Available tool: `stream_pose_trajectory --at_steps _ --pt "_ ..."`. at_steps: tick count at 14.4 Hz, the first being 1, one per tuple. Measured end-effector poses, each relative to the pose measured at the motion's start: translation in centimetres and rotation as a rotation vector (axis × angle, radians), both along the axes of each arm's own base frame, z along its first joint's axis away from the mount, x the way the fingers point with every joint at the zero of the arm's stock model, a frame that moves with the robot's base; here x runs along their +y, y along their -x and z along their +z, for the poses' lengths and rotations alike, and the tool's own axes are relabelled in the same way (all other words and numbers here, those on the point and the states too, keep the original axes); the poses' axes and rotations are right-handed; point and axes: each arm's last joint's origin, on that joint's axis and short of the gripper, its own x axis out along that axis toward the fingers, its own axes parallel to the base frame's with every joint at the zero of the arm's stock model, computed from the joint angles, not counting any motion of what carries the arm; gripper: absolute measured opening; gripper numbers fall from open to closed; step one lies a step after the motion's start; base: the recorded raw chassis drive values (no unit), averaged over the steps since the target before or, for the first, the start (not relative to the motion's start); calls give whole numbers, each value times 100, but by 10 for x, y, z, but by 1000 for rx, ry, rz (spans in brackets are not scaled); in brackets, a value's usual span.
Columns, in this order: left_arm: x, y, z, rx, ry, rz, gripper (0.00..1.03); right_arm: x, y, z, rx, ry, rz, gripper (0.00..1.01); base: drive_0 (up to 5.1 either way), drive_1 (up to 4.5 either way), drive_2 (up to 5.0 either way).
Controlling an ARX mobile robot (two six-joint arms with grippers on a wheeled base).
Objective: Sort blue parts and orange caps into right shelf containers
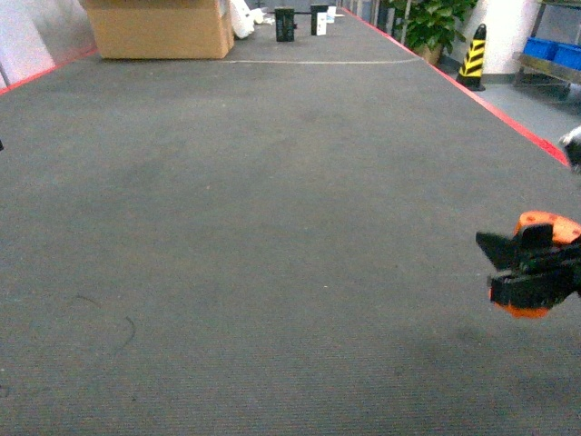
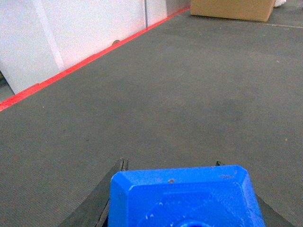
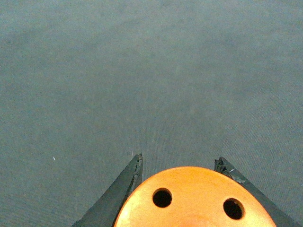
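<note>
The right gripper (image 1: 526,272) was pinched on an orange cap (image 3: 196,198), its dark fingers (image 3: 125,187) pressing either side while the flat top, with two round holes showing, faced the wrist camera. The cap sat between the jaws, well above the grey carpet (image 1: 272,227). It looked like rigid moulded plastic, probably light and somewhat smooth, so a hold across the curved side wall seemed the sensible one. No writing could be read on it from these views.

The left gripper (image 2: 182,208) was clamped around a blue part (image 2: 184,196), a chunky block with bevelled corners filling the space between its fingers; it too looked stiff and fairly light.

Far ahead and to the right of the right gripper, blue containers (image 1: 552,53) stood on a shelf, beyond a black-and-yellow striped cone (image 1: 473,57). No labels were legible anywhere.
</note>
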Motion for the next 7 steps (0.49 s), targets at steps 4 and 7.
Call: stream_pose_trajectory --at_steps 4,7 --pt "0 0 0 0 0 0 45 -8 5 59 -115 -70 -2 41 0 0 0" --pt "0 0 0 0 0 0 45 -15 26 94 -200 -95 13 41 0 0 0"
